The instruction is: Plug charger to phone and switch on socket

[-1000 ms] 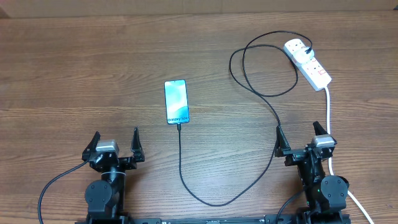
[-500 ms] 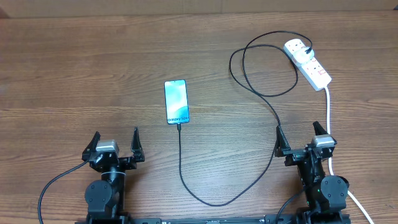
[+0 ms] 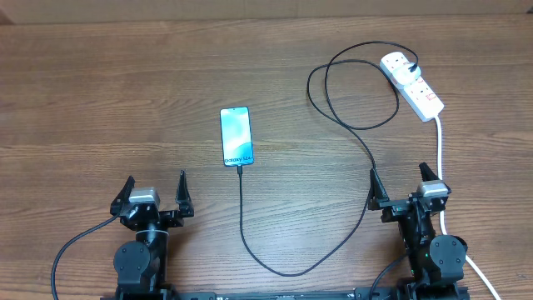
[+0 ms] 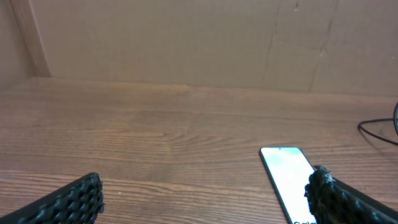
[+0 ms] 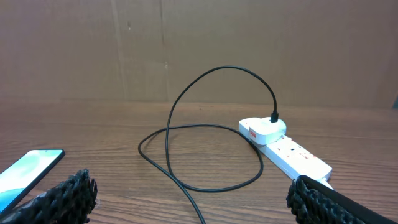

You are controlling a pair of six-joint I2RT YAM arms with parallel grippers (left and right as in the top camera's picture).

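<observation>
The phone (image 3: pixel 236 136) lies flat mid-table, screen lit blue to white; it also shows in the left wrist view (image 4: pixel 286 177) and the right wrist view (image 5: pixel 25 169). The thin black charger cable (image 3: pixel 358 137) meets the phone's near end, loops along the table and ends in a plug seated in the white socket strip (image 3: pixel 412 84) at the far right, also seen in the right wrist view (image 5: pixel 286 152). My left gripper (image 3: pixel 155 192) is open and empty, near the front edge, left of the phone. My right gripper (image 3: pixel 401 184) is open and empty, in front of the socket.
The socket's thick white cord (image 3: pixel 440 158) runs toward the front edge past my right arm. A brown cardboard wall (image 5: pixel 199 50) stands behind the wooden table (image 3: pixel 100 100).
</observation>
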